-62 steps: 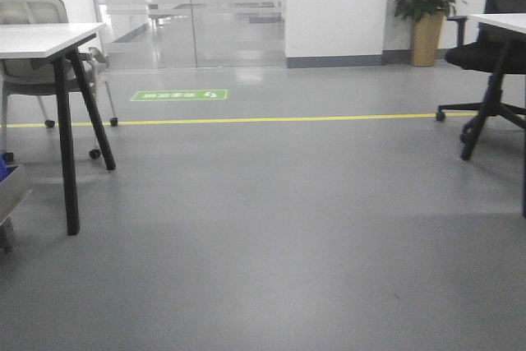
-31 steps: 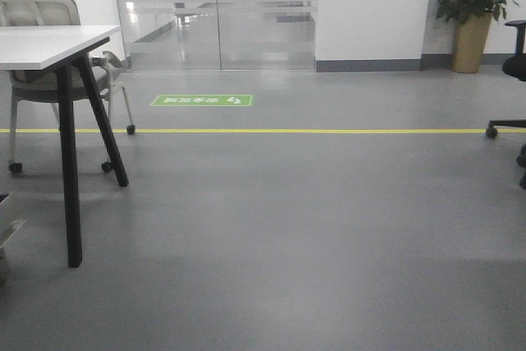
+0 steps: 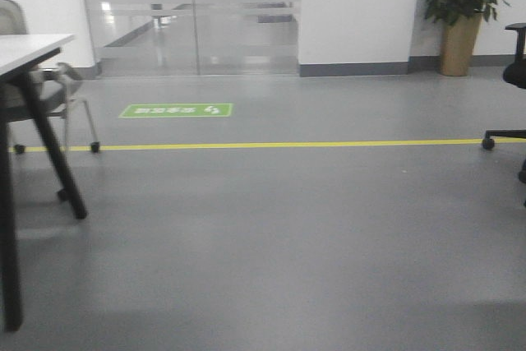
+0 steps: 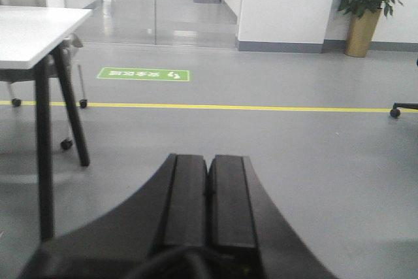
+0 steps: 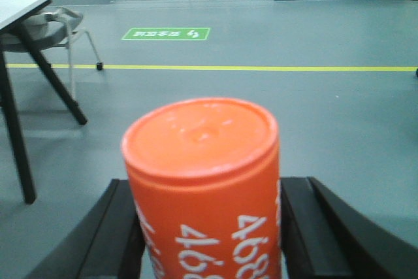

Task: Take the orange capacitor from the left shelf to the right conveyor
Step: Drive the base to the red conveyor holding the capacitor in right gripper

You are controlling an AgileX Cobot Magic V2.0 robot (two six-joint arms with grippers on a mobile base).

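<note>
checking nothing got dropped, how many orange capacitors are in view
1. The small orange cylindrical capacitor marked 4680 is held in the right end effector. Others may be out of frame.

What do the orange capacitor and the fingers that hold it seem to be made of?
The orange capacitor looks like a plastic-sleeved can, satin: even colour, soft sheen on the rounded rim, printed white digits. The fingers of the right hand look matte black, plastic or rubber; which, I cannot tell.
</note>
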